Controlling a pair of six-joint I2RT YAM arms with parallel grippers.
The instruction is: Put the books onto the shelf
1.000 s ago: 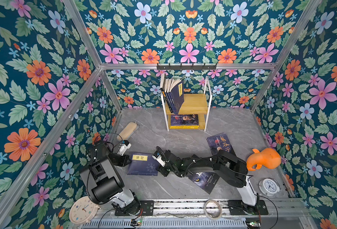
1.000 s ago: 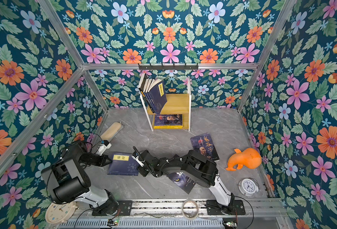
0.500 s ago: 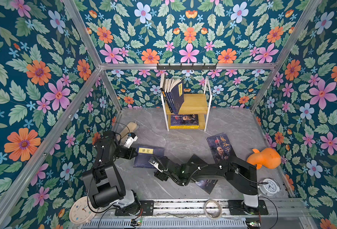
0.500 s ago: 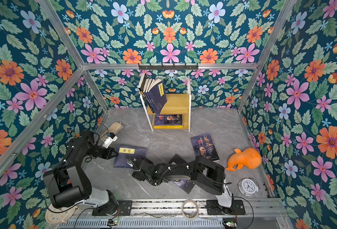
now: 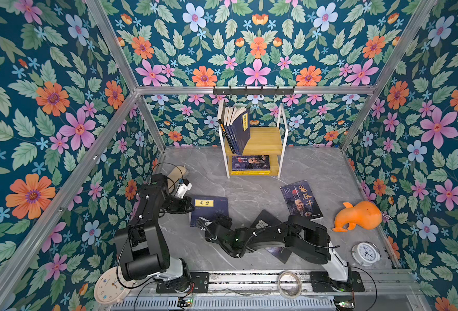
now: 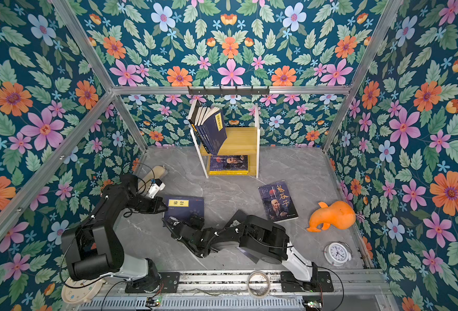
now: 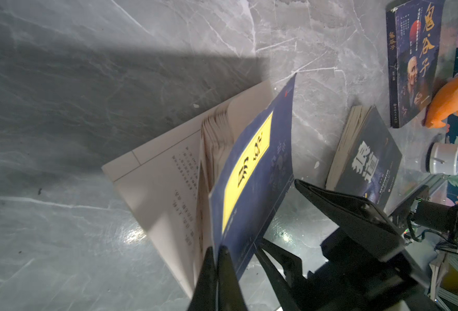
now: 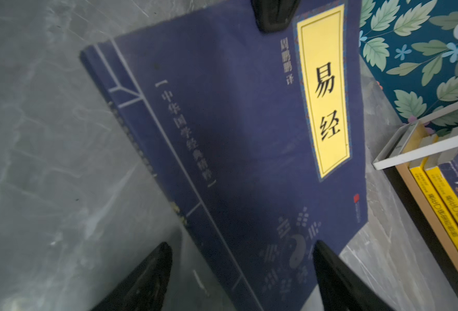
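Navy book (image 5: 209,211) fanned half open, cover edge pinched tight in left gripper (image 7: 216,254), right gripper (image 8: 241,243) spread wide, holding nothing.

navy book (image 5: 214,208): floor, cover lifted | shelf (image 5: 265,140): upper books (image 5: 238,129) leaning

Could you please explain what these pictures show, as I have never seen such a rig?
Two black robot arms with pincer grippers work on a grey marble-patterned table. Both top views look down from above; the close-ups come from wrist cameras. The left gripper is shut on the cover of a navy paperback with a yellow title label, its pages fanning open. The right gripper is open near that book. A dark portrait-cover paperback, an orange plastic toy and a white alarm clock lie on the table. The white-framed wooden shelf behind holds more books.
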